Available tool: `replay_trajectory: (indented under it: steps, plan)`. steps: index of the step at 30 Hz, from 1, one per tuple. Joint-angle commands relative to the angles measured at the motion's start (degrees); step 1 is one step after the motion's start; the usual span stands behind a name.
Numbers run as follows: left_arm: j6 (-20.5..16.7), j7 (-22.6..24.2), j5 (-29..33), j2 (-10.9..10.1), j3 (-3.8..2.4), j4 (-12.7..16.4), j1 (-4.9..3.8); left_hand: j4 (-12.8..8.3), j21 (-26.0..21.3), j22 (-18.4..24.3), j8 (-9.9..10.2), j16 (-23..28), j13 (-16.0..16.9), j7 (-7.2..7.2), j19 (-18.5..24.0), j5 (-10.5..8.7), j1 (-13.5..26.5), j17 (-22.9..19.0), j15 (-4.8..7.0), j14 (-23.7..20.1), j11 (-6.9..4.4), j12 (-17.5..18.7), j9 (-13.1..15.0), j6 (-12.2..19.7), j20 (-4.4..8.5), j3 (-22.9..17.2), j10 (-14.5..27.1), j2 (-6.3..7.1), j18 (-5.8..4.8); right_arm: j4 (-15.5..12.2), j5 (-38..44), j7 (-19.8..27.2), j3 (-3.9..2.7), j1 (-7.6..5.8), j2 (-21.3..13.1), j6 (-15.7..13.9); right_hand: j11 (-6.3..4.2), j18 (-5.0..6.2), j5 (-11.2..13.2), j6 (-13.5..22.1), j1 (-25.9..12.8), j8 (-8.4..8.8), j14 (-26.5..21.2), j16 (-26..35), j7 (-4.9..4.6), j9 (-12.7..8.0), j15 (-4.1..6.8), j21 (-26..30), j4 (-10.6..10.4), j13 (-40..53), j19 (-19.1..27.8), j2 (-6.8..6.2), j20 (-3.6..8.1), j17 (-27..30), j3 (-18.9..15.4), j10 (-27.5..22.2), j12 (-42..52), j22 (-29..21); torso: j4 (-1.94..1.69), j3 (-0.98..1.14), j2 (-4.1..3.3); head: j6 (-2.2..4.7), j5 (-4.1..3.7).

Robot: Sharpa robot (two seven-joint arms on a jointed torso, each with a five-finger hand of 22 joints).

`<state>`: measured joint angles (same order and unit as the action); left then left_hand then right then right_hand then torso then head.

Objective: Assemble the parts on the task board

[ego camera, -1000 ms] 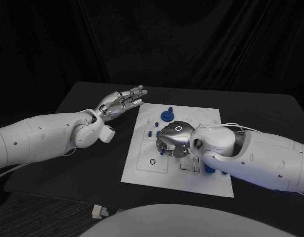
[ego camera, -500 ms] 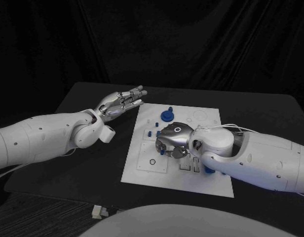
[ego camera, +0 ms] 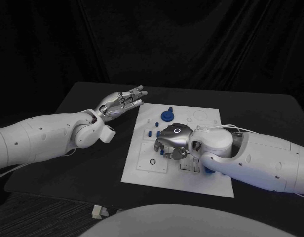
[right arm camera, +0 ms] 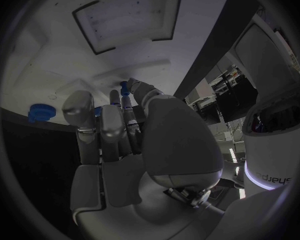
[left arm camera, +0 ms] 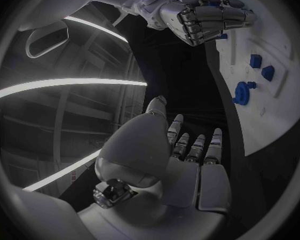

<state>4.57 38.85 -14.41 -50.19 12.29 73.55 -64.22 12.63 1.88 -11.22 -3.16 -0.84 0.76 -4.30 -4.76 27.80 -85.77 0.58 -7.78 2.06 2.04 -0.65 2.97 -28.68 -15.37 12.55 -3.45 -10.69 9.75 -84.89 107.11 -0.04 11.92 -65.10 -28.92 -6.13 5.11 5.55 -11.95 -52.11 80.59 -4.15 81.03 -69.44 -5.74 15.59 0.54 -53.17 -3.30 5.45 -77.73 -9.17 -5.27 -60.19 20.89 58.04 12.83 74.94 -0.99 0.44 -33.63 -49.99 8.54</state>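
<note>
The white task board [ego camera: 168,172] lies flat in the middle of the black table [ego camera: 74,163], and a few small blue parts sit on it. A round blue part with a peg [ego camera: 167,115] stands near the board's far edge, smaller blue pieces [ego camera: 150,132] sit along its left side, and another blue part [ego camera: 209,170] shows just beside the right forearm near the board's near edge. A dark ring outline [ego camera: 152,162] is marked on the board's near-left area, and pale recessed shapes lie at the far right corner.

Now the right hand [ego camera: 172,140]: it hangs over the middle of the board, palm down, fingers curled in toward the surface. In the right wrist view its fingers [right arm camera: 113,125] reach down close together, with a small blue part [right arm camera: 125,86] right at the fingertips. Whether the hand actually pinches that part or only touches it, I cannot tell. The same view shows a square recess [right arm camera: 126,18] in the board beyond the fingers, and a round blue part [right arm camera: 40,111] off to one side.

The left hand [ego camera: 122,103] hovers off the board's far-left corner, above the table, fingers extended and slightly apart, holding nothing. Its wrist view shows the fingers [left arm camera: 193,144] straight and the palm bare, with the right hand [left arm camera: 203,16] across the way over the board.

Behind the table hangs a dark curtain [ego camera: 195,44]
</note>
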Motion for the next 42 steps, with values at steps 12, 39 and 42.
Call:
replay_trajectory:
  steps: [12,39,42]
  plan:
    - [0.0,7.7,0.4,0.1,-0.06,-0.1,0.09,-0.1,0.4,-0.2,-0.4,0.2,-0.1,-0.14,0.0,0.14,-0.3,-0.1,-0.11,-0.3,0.37,0.0,0.1,-0.7,-0.48,-0.3,0.2,-0.50,0.56,-0.7,0.5,-1.0,-0.04,-0.07,-2.2,-1.5,0.72,1.83,8.9,8.9,-2.9,0.27,-2.9,1.8,3.20,-3.7,-0.32,6.2,-5.3,1.4,2.4,-1.81,-0.57,3.2,-11.0,-11.1,1.2,5.1,0.00,0.00,0.00,-0.01,0.21]
    - [-0.4,8.5,0.4,0.3,-0.06,0.1,0.13,0.1,0.8,-1.0,0.0,0.1,-0.1,0.70,-0.7,0.50,-0.2,0.0,-0.30,-0.2,-0.21,0.0,-0.1,0.9,-0.74,-0.4,0.3,-0.81,0.65,-3.2,-5.0,-1.8,-0.03,-8.24,-17.6,0.8,0.17,0.09,2.4,1.3,-3.5,-1.02,3.6,-2.8,6.91,-5.7,0.90,-5.0,-13.3,-1.7,-4.6,0.14,0.63,-2.7,-17.2,-10.0,-1.4,7.5,0.00,0.01,0.00,-0.01,0.23]
    - [-0.4,8.5,0.4,0.3,-0.06,0.0,0.13,0.1,0.8,-1.0,0.0,0.1,-0.1,0.70,-0.7,0.51,-0.2,0.0,-0.30,-0.2,-0.21,0.0,-0.1,0.9,-0.74,-0.4,0.3,-0.81,0.65,-2.7,-5.2,-1.6,-0.02,-7.51,-17.7,0.9,-0.03,0.09,2.5,0.7,-2.2,-1.10,3.6,-2.6,6.42,-5.7,1.05,-4.8,-13.1,-1.5,-4.6,0.39,0.78,-2.6,-17.1,-9.2,-1.1,7.5,0.02,0.02,-0.04,-0.01,0.23]
